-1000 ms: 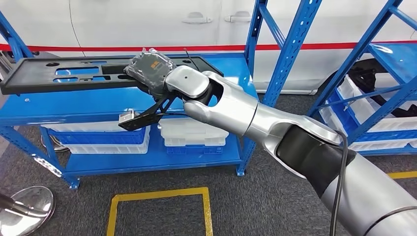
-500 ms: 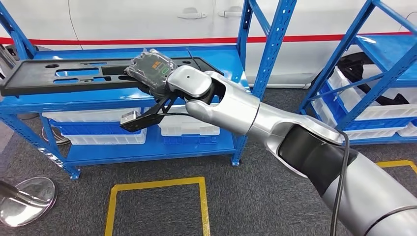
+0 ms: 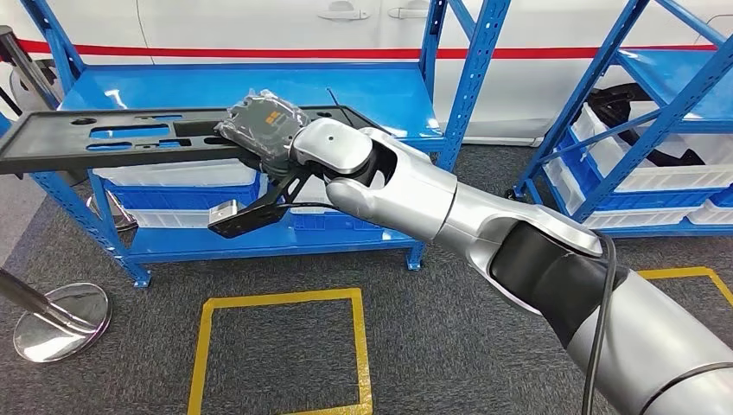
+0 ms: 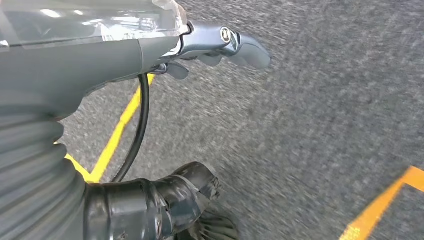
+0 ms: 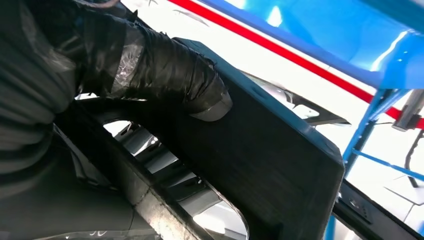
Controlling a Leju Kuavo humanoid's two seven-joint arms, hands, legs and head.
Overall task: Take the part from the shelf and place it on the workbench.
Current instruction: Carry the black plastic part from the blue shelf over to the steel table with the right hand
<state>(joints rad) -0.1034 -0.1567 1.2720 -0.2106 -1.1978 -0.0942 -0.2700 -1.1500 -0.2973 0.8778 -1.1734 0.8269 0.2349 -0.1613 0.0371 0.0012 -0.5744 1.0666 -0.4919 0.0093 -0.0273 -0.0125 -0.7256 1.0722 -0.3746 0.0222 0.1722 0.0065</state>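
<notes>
Head view: the right hand [image 3: 264, 130], wrapped in clear film, grips the near end of the long black part [image 3: 130, 137], which juts out level in front of the blue shelf [image 3: 216, 91], clear of its top deck, likely so it can be carried to the workbench.

Left wrist view: the left hand [image 4: 150, 45] hangs over grey floor [image 4: 325, 125] with yellow lines, fingers loosely curled, holding nothing.

Right wrist view: a taped finger [image 5: 170, 75] presses the part's flat face, clamping it firmly.
</notes>
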